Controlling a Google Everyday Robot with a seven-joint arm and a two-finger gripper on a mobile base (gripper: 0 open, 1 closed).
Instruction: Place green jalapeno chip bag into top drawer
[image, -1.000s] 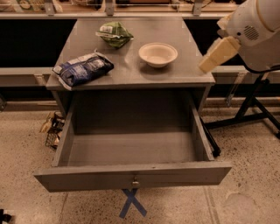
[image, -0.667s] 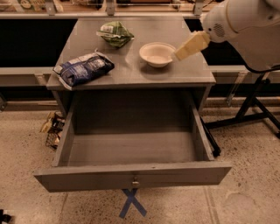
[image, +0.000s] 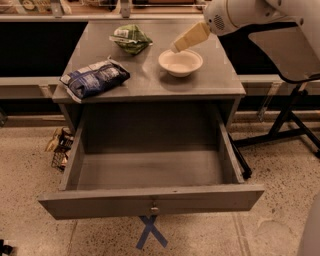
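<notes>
green jalapeno chip bag (image: 131, 39) is sitting crumpled at the back of the table (image: 210, 82), just left of the white bowl (image: 180, 62), with nothing touching it. The gripper (image: 176, 48) hangs over the bowl's back rim, off to the right of the bag and angled down toward it. Honestly can't tell whether the claw is apart or together. The top drawer (image: 150, 200) is pulled right out underneath. — mik

ok so what bites us from here? — tess

Bowl first, imo. It's directly under the gripper, so a low sweep over to the bag could clip the rim and shove it. Second, crumpled foil is slippery, and a shallow pinch on a crease could let it slide out before it gets over the drawer. And the blue chip bag (image: 95, 79) sits at the front-left edge. Bump that on the way down and the wrong bag lands in there. — mik
</notes>
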